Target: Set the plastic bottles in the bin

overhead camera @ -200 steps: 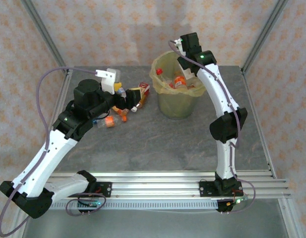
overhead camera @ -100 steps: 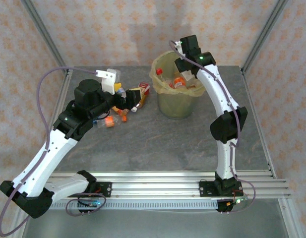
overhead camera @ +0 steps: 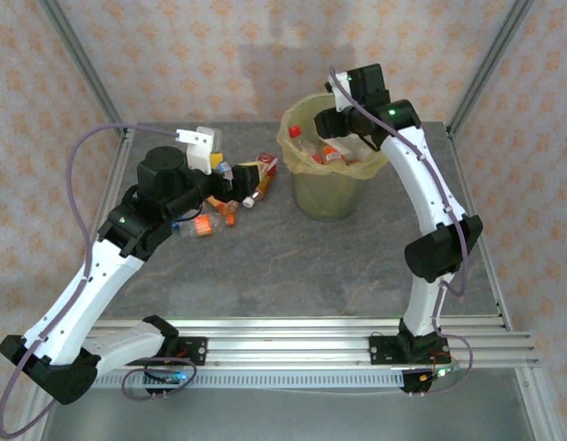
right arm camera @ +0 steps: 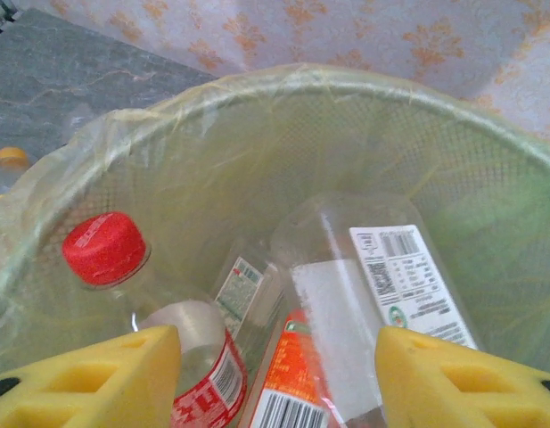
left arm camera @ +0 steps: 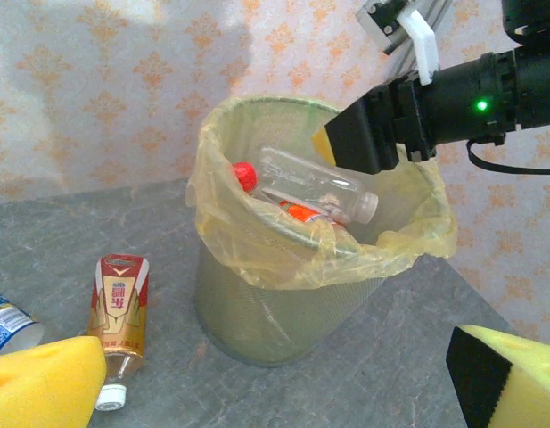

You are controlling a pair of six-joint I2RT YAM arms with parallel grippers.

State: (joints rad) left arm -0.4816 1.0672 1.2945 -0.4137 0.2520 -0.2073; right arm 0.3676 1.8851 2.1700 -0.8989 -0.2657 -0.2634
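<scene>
Hovering over bin (overhead camera: 329, 197) rim, R claw (right arm camera: 275, 348) half-open; L claw (left arm camera: 275, 374) wide, nr loose bottles (left arm camera: 119, 312).

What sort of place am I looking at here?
Probably a robot test cell: two arms bolted to a rail, patterned backdrop panels in a metal frame, and a lined bin of bottles on a grey table.

Blue bottle (left arm camera: 7, 323) cut off by left edge. Red-cap bottle (right arm camera: 110, 254) and clear bottle (right arm camera: 381, 267) run behind yellow pads (right arm camera: 96, 379), off bottom edge. Pile (overhead camera: 251, 179) partly under left arm (overhead camera: 164, 188); labels unreadable.
</scene>
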